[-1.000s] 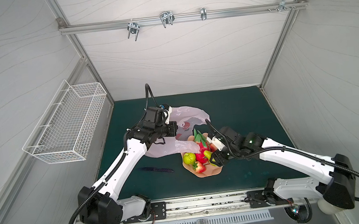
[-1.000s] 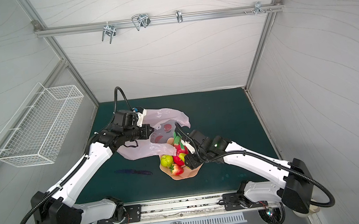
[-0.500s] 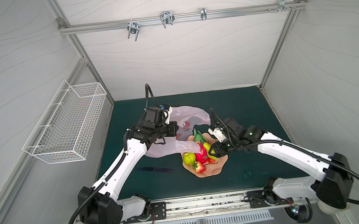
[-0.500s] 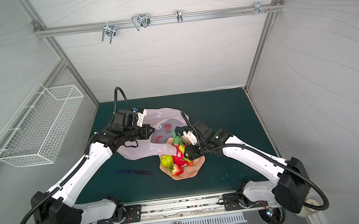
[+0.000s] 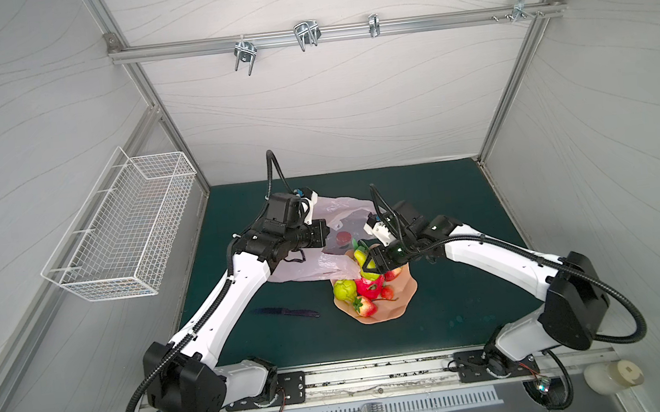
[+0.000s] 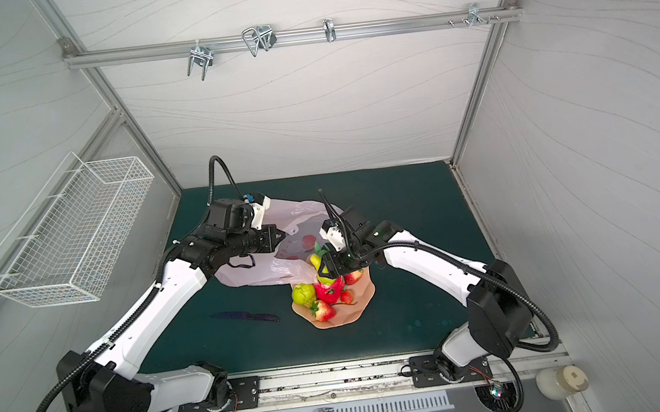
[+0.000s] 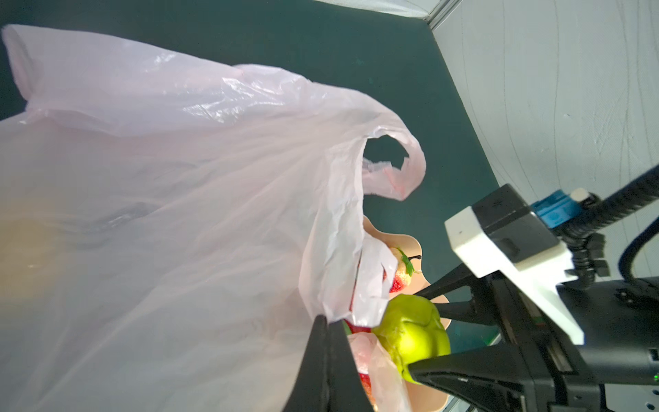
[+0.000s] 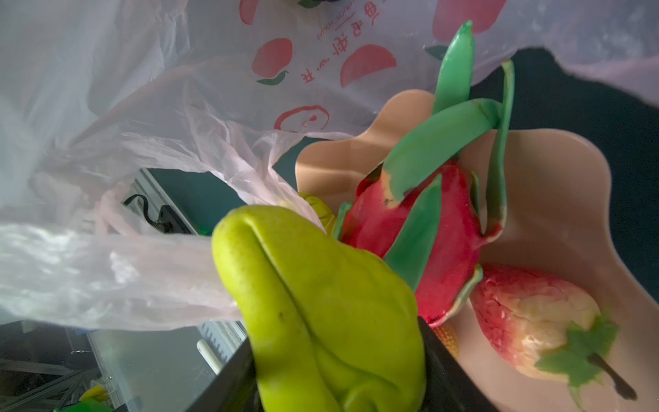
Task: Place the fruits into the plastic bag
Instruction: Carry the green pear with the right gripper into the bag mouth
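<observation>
Now; green mat [image 5: 468, 184], white walls [image 5: 331, 111]; left jaws pinch bag [image 5: 310, 268]; right jaws grip pear [image 8: 321, 314]

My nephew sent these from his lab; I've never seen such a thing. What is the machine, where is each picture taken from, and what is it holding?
It is a robot with two white arms, each ending in a two-fingered gripper. Two pictures look down on the whole scene; the two close-ups come from cameras on the wrists. On the green mat lie a pale-pink plastic bag, a dark knife and a peach bowl of toy fruits, among them a dragon fruit and a strawberry. The left gripper is shut on the bag's edge; the right gripper holds a green pear beside the bag.
</observation>
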Controlling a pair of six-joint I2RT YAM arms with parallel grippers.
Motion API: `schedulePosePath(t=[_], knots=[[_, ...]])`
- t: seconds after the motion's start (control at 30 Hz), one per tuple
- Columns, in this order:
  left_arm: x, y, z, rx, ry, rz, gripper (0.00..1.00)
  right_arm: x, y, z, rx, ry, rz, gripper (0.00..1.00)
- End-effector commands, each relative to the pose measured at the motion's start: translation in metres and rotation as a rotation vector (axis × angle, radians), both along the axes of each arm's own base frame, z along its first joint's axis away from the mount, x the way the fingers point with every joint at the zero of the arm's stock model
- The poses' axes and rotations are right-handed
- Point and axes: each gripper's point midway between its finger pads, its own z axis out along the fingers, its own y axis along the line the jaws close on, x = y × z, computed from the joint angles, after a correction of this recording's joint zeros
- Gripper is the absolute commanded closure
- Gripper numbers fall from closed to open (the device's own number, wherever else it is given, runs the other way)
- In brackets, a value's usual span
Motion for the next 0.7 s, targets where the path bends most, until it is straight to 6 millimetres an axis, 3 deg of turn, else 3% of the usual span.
schedulePosePath(t=[0.0,0.27,0.67], knots=[[0.014,-0.007,0.028,-0.034,-0.083,-0.001,1.00,0.000,0.009,-0.003,0.029,0.038,0.012,0.71],[0.015,-0.010,0.026,-0.035,-0.078,-0.007,1.00,0.001,0.013,-0.012,0.027,0.077,0.002,0.72],[0.014,-0.003,0.030,-0.003,-0.104,0.017,1.00,-0.002,0.003,0.004,0.030,0.049,-0.010,0.73]])
